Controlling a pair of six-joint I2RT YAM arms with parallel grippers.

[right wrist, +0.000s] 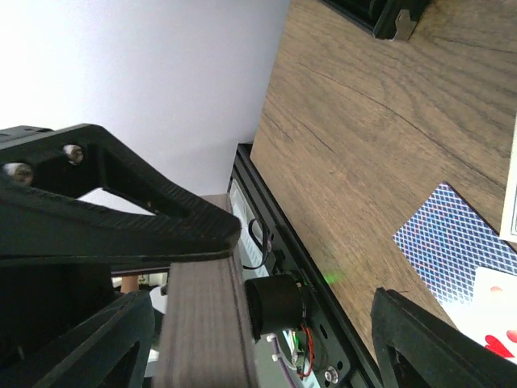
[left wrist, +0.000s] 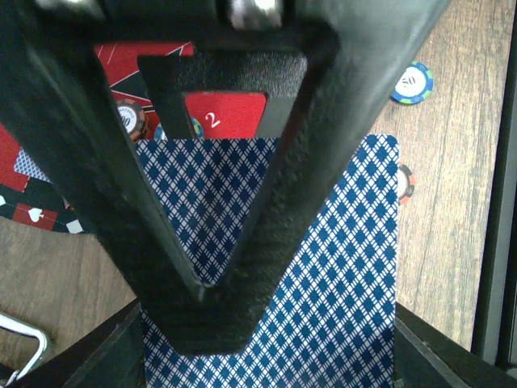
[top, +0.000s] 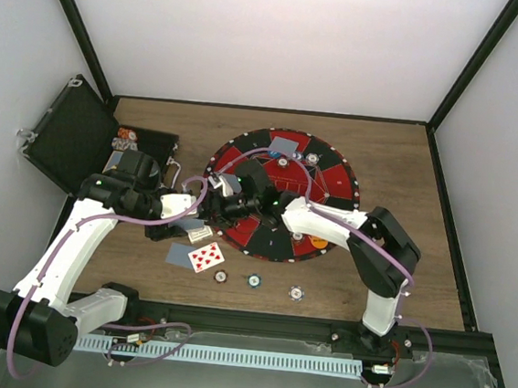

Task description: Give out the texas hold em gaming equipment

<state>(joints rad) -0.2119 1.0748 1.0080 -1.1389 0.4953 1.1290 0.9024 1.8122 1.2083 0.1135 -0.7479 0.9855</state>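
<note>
My left gripper (top: 230, 191) hovers over the table just left of the mat, shut on a small deck of blue-backed cards (left wrist: 339, 267) held by its side edges. In the right wrist view the deck (right wrist: 202, 323) shows edge-on. My right gripper (top: 251, 196) faces it, jaws wide apart and straddling the deck (right wrist: 258, 339). One of its fingers (left wrist: 266, 210) lies over the top card's back. A face-up red-pipped card (top: 205, 257) and a face-down card (top: 180, 255) lie on the table. Three chips (top: 253, 281) sit in a row near the front.
The round red-and-black mat (top: 334, 178) carries a face-down card (top: 287, 145), chips (top: 312, 158) and an orange chip (top: 317, 244) at its near rim. The open black case (top: 72, 135) stands far left, with chips (top: 125, 135) beside its lid.
</note>
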